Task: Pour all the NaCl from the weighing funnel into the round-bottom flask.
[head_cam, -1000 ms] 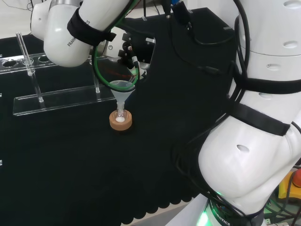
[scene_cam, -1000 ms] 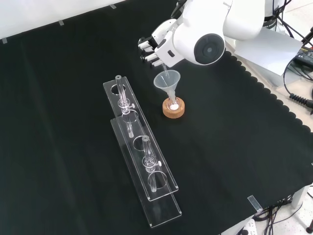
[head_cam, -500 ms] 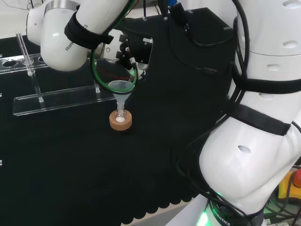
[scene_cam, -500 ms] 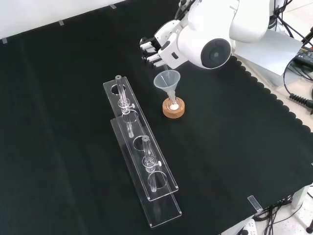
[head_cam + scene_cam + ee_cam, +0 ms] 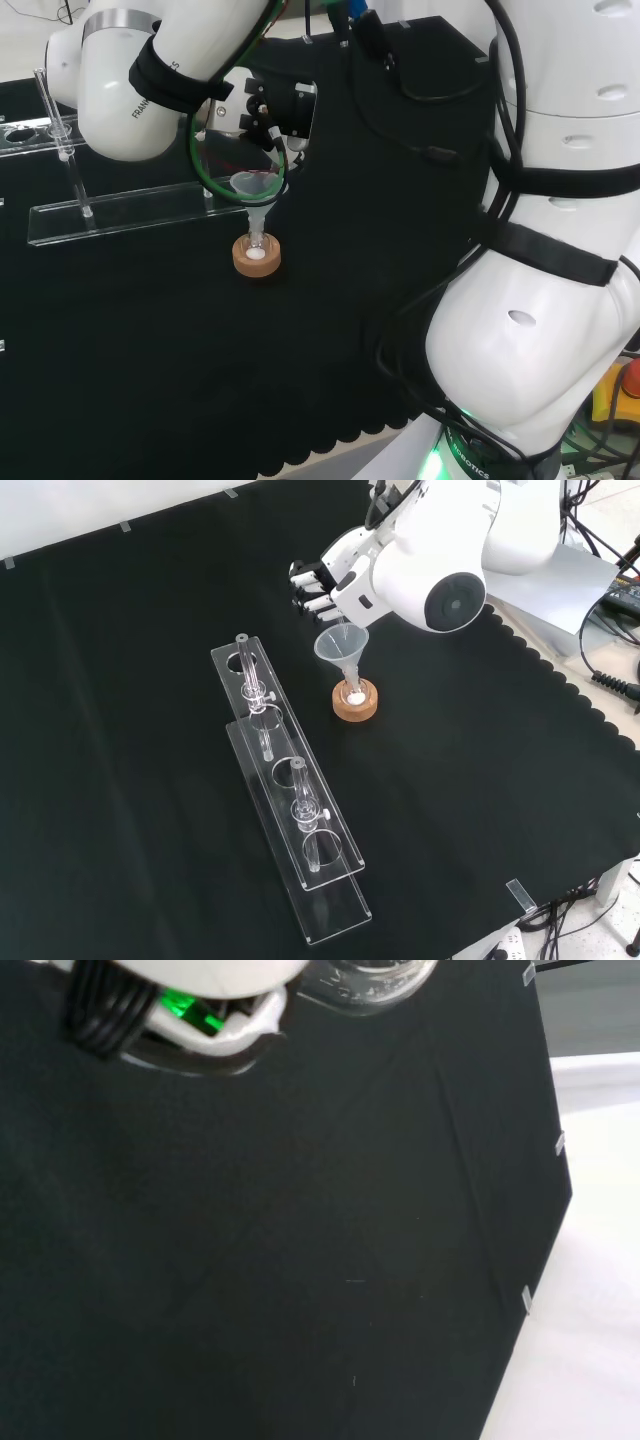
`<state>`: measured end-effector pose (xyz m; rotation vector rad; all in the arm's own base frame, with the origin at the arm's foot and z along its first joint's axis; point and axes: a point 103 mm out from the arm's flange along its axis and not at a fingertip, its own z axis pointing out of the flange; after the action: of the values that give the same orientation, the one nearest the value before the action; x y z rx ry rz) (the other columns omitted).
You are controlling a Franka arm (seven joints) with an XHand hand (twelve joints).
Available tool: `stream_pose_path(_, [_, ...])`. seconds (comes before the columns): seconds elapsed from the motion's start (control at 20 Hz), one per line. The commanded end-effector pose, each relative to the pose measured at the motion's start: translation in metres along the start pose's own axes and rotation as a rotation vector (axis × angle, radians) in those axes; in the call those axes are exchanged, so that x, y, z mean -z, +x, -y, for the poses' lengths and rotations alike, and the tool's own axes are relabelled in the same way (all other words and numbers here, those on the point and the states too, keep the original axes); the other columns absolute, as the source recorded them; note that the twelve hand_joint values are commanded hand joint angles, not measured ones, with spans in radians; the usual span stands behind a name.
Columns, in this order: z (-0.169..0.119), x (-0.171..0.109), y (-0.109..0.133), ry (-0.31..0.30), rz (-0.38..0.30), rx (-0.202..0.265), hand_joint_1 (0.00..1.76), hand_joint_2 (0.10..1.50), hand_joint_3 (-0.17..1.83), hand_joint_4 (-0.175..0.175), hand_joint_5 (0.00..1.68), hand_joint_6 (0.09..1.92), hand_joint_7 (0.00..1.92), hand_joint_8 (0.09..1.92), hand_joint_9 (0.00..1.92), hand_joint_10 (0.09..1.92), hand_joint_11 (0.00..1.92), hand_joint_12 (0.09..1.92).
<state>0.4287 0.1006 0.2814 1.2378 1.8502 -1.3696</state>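
A clear funnel [image 5: 342, 646] stands upright in a small flask [image 5: 353, 694] on a cork ring [image 5: 356, 702] near the middle of the black table [image 5: 120, 680]. White powder lies in the flask's bottom. In the front view the hand [image 5: 318, 584] hovers just beyond the funnel, fingers curled; what it holds cannot be told. A clear rack [image 5: 290, 810] with tubes stands to the left.
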Motion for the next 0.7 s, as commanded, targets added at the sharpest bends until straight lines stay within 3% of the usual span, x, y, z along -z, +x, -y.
stream_pose_path(0.05, [-0.0002,0.0000,-0.0001,0.006,0.012,-0.003,1.10,0.62,0.83,0.175,1.16,0.95,0.81,0.57,1.15,0.19,0.95,0.97])
stream_pose_path(0.7, [0.0001,-0.0012,0.0000,0.006,0.015,-0.005,1.10,0.62,0.83,0.175,1.16,0.95,0.82,0.57,1.16,0.19,0.95,0.97])
